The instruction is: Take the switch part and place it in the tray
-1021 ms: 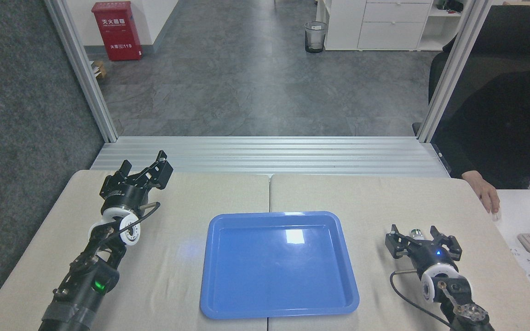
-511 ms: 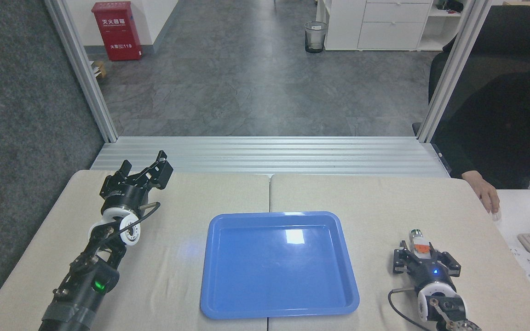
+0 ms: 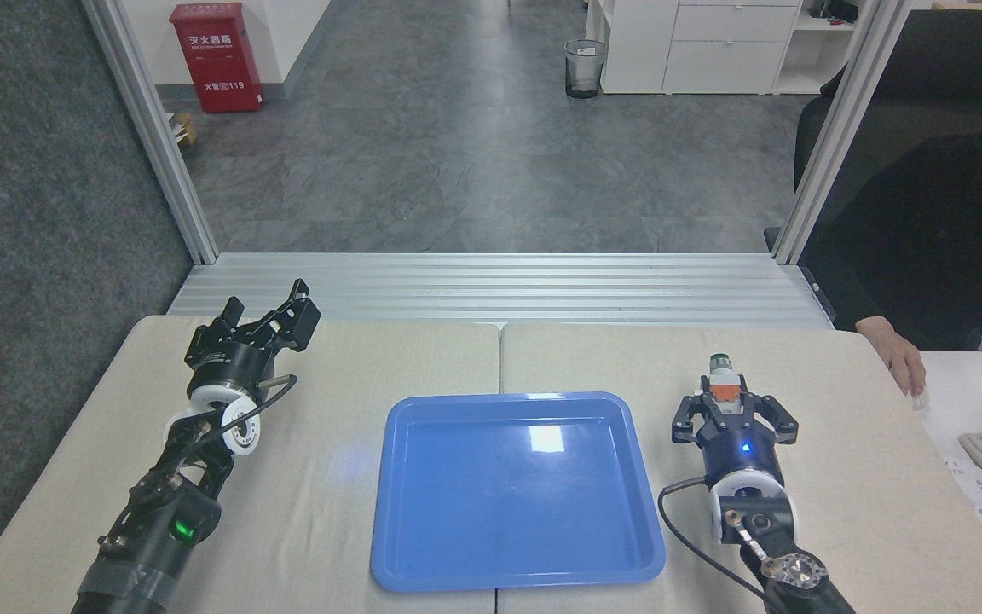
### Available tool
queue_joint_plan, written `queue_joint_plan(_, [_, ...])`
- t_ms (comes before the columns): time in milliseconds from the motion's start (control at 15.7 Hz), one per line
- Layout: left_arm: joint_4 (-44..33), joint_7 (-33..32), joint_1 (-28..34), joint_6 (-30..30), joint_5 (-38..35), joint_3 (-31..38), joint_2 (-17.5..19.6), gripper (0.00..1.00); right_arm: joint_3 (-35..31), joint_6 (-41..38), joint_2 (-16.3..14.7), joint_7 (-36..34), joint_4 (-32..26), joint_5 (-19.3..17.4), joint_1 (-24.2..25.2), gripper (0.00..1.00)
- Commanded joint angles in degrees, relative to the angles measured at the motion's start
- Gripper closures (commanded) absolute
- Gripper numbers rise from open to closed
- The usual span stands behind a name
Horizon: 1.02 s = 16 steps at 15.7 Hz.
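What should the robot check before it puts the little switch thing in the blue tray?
1. Right claw shut on the switch part: ok.
2. Switch part lifted clear of the table: cannot tell.
3. Tray bare inside, room to drop: ok.
4. Switch part over the tray: not ok, it is off the tray's right side.
5. Left claw away from the tray: ok.
6. Person's hand away from the tray: ok.

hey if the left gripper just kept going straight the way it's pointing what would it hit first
Nothing on the table, as far as this view shows. The left gripper points away and slightly right, toward the table's far edge and the metal rails beyond. Its height is unclear.
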Motion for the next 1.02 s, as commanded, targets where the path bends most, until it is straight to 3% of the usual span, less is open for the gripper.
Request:
queue_joint_plan(0, [0.0,-0.04,0.0,0.0,0.0,0.01,-0.02,0.0,16.07,-1.0,13.79,0.4,-15.38,3.65,-0.89,1.0])
queue_joint_plan(128, [0.0,-0.04,0.0,0.0,0.0,0.01,0.07,0.0,21.62,0.04,14.07,0.58,-10.82,4.0,1.55,1.0])
queue_joint_plan(383, [0.0,-0.04,0.0,0.0,0.0,0.01,0.07,0.0,21.55,1.01,13.55,2.85,-4.75,4.0,7.36,1.0])
queue_joint_plan(638, [0.0,-0.04,0.0,0.0,0.0,0.01,-0.02,0.0,21.11,3.73,13.28,4.19,-2.8,3.91,7.02,1.0])
queue_joint_plan(702, [0.0,-0.04,0.0,0.0,0.0,0.01,0.07,0.0,20.24,3.73,13.28,4.1,-2.8,3.74,6.67,0.81])
queue_joint_plan(766, [0.0,-0.04,0.0,0.0,0.0,0.01,0.07,0.0,18.23,3.73,13.72,3.75,-2.89,3.65,6.23,0.28])
queue_joint_plan(830, [0.0,-0.04,0.0,0.0,0.0,0.01,-0.02,0.0,16.47,3.47,14.07,3.66,-2.89,3.39,5.36,0.0])
queue_joint_plan(957, [0.0,-0.04,0.0,0.0,0.0,0.01,0.07,0.0,12.78,3.3,14.34,3.57,-2.98,3.3,0.98,0.0])
